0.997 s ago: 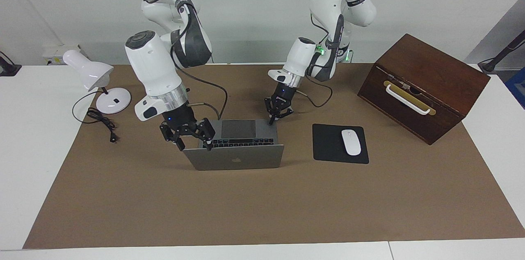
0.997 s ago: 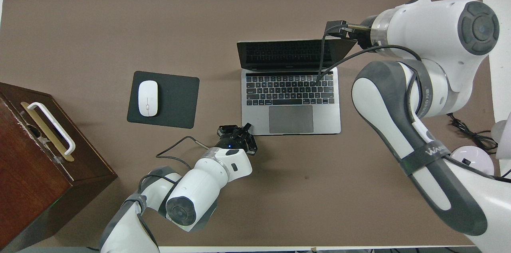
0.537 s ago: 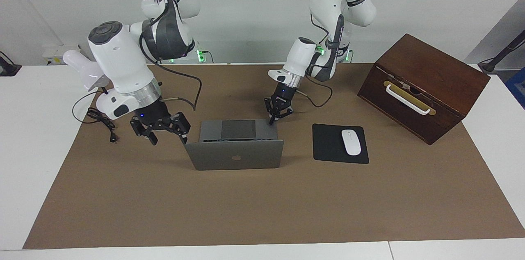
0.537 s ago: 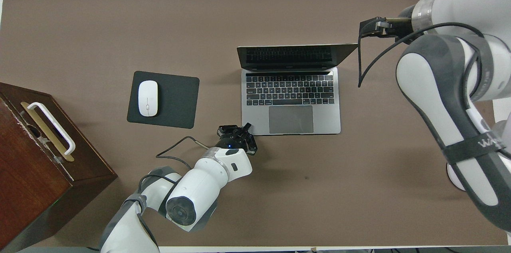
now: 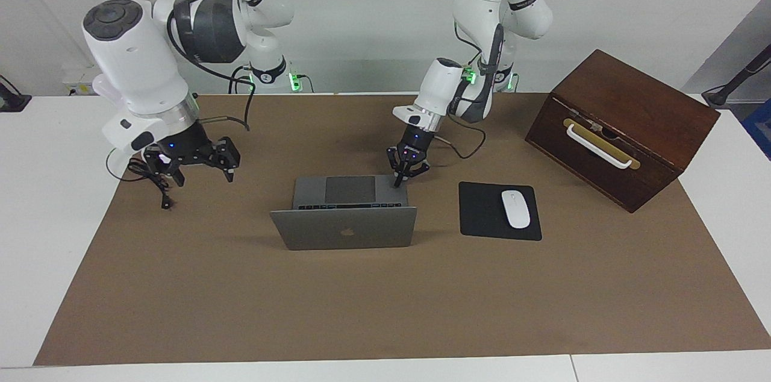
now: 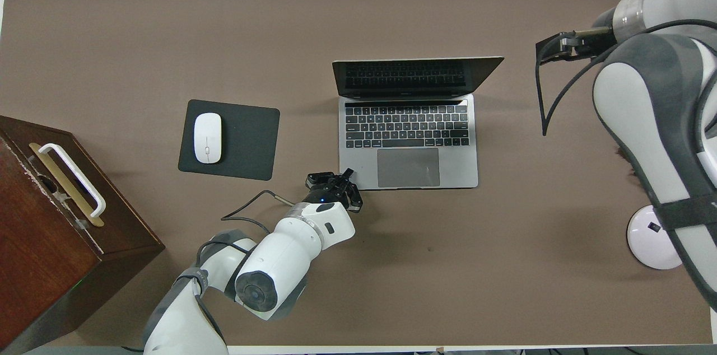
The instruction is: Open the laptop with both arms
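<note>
Laptop [image 5: 343, 219] sits mid-mat, lid up roughly upright, screen facing the robots, apple logo facing away. Long axis runs across the table, arm end to arm end; hinge on the edge away from the robots, trackpad edge nearest them. Looks opened already, judging by lid angle.

L gripper [image 5: 397, 182]: fingertips pinched together, nothing between them, tips down on the base's corner nearest the robots, toward the L arm's end. From overhead it comes in low at that same corner [image 6: 348, 174], beside the trackpad. Reads as a hold-down, not a grasp.

R gripper [image 5: 193, 166]: up in the air over bare mat toward the R arm's end, well apart from the laptop, near the black cord [image 5: 150, 180] of the white lamp [image 6: 652, 236]. Fingers spread wide, holding nothing. Lid edge lies sideways from it, toward table centre.

Key relation: L is the arm in contact w/ the base; R is off the lid and clear. If lid needs more angle, R would have to come back along the laptop's long axis to the lid's side edge. Otherwise L just lifts off the corner. Risk: base shifting when L lets go, small I'd guess.

Also there: black mouse pad [image 5: 482, 213] w/ white mouse [image 5: 515, 208] beside the laptop toward the L arm's end; wooden box [image 5: 620, 129] at that end of the table.
</note>
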